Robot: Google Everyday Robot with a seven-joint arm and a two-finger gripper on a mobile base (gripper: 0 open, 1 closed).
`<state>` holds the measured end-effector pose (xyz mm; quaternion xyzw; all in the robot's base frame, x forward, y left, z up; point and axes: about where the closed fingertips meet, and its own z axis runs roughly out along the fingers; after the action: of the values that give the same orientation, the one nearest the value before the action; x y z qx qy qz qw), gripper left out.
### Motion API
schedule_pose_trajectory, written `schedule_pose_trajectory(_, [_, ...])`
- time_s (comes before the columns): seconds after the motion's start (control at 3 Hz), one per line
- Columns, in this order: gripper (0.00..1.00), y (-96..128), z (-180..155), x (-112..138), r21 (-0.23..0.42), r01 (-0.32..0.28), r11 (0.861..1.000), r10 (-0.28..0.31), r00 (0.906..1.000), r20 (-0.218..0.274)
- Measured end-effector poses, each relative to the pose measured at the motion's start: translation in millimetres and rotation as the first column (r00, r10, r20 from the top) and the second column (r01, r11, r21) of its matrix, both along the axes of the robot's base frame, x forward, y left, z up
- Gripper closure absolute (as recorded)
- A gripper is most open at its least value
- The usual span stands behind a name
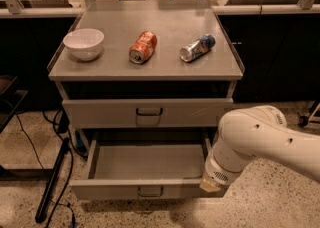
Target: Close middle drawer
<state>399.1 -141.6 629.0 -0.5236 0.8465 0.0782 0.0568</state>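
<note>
The middle drawer (145, 190) is a wide grey metal drawer with a low front panel and a small centre pull. It stands pulled far out, and its inside is bare. Above it the taller-fronted grey drawer (148, 112) sits slightly out from the cabinet. My white arm (260, 142) reaches in from the right. My gripper (210, 185) is at the arm's lower end, right at the middle drawer's right front corner, and its fingers show below the wrist.
On the cabinet top (165, 67) stand a white bowl (83, 43), an orange can lying on its side (143, 47) and a blue-and-silver can lying on its side (197, 48). A black stand leg and cables (54, 182) lie on the speckled floor at the left.
</note>
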Motion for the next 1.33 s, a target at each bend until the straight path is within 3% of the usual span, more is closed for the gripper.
schedule_pose_trajectory(0.33, [1.00, 7.8, -49.1, -11.7, -0.005, 0.031, 0.999, -0.032, 0.9969, -0.073])
schedule_pose_trajectory(0.67, [1.00, 17.4, -108.6, -17.0, 0.000, 0.084, 0.996, -0.083, 0.9906, -0.108])
schedule_pose_trajectory(1.33, [1.00, 31.8, -169.6, -1.4, 0.012, 0.134, 0.991, -0.132, 0.9860, -0.102])
